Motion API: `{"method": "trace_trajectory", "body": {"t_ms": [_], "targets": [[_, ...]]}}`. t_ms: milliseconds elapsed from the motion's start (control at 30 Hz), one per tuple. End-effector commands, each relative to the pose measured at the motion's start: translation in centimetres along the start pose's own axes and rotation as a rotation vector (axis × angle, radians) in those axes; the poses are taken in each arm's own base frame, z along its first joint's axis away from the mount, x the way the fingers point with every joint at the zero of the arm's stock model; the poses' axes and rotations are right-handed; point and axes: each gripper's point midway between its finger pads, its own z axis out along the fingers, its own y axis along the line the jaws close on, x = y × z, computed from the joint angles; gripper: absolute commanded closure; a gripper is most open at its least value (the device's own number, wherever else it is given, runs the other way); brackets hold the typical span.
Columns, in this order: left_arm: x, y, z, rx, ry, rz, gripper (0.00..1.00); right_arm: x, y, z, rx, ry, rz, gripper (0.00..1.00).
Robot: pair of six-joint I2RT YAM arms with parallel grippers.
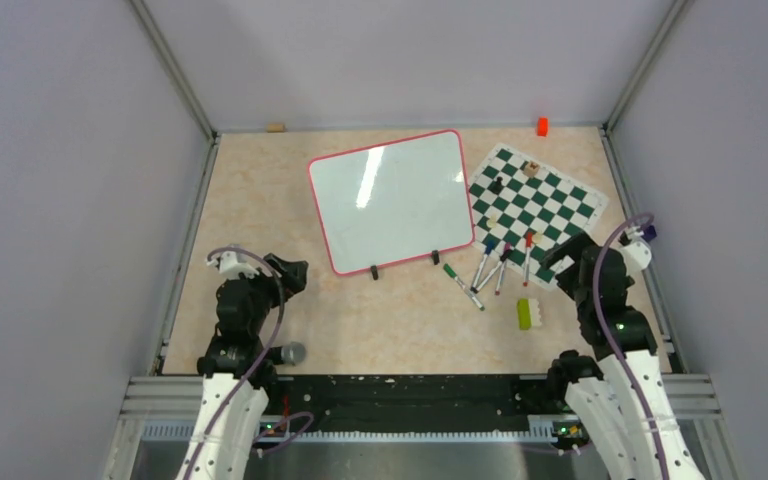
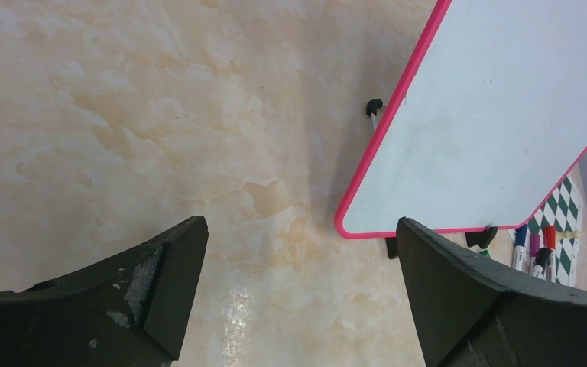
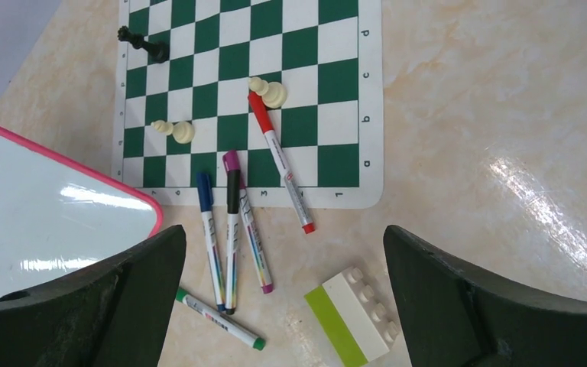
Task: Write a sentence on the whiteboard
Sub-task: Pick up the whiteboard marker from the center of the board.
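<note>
The whiteboard (image 1: 392, 198) is propped up at a slant near the middle of the table (image 1: 250, 200), turned at an angle, its glossy white face streaked with glare and two black clips on its near edge. Just to its right is a chess mat (image 1: 535, 200) with a few chess pieces (image 3: 267, 90) on it. Loose markers (image 3: 225, 229) lie off the board's near right corner, and a red marker (image 3: 279, 157) lies partly on the mat. A green-and-white brick (image 1: 525, 313) lies nearer the arms, and an orange block (image 1: 542, 126) sits by the far wall. The left hand (image 2: 299, 229) hangs low at the near left, wide open and holding nothing. The right hand (image 3: 283, 237) is to the right of the markers, equally spread and not holding anything.
</note>
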Motion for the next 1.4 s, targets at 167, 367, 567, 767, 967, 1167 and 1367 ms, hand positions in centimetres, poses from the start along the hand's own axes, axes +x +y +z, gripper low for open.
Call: {"method": "trace_trajectory", "body": {"t_ms": [167, 367, 567, 767, 967, 1167, 1367], "targets": [[-0.7, -2.4, -0.4, 0.135, -0.025, 0.058, 0.01, -0.4, 0.1, 1.5, 0.003, -0.053, 0.004, 0.01], [-0.2, -3.5, -0.6, 0.212, -0.011, 0.082, 0.02, 1.8, 3.2, 2.2, -0.165, 0.056, -0.059, 0.23], [-0.1, -3.5, -0.6, 0.208, -0.005, 0.079, 0.06, 6.3, 5.8, 4.6, -0.206, 0.242, -0.066, 0.36], [-0.1, -3.3, -0.6, 0.199, -0.005, 0.072, 0.07, 8.2, 7.2, 5.6, -0.145, 0.251, -0.051, 0.47], [-0.2, -3.2, -0.6, 0.191, -0.011, 0.066, 0.10, 9.7, 7.2, 6.7, -0.045, 0.263, -0.043, 0.52], [-0.2, -3.0, -0.5, 0.184, -0.014, 0.060, 0.10, 11.2, 7.9, 7.4, 0.015, 0.300, -0.064, 0.55], [-0.3, -2.8, -0.4, 0.171, -0.022, 0.052, 0.11, 12.2, 8.3, 8.0, 0.062, 0.304, -0.068, 0.55]]}}
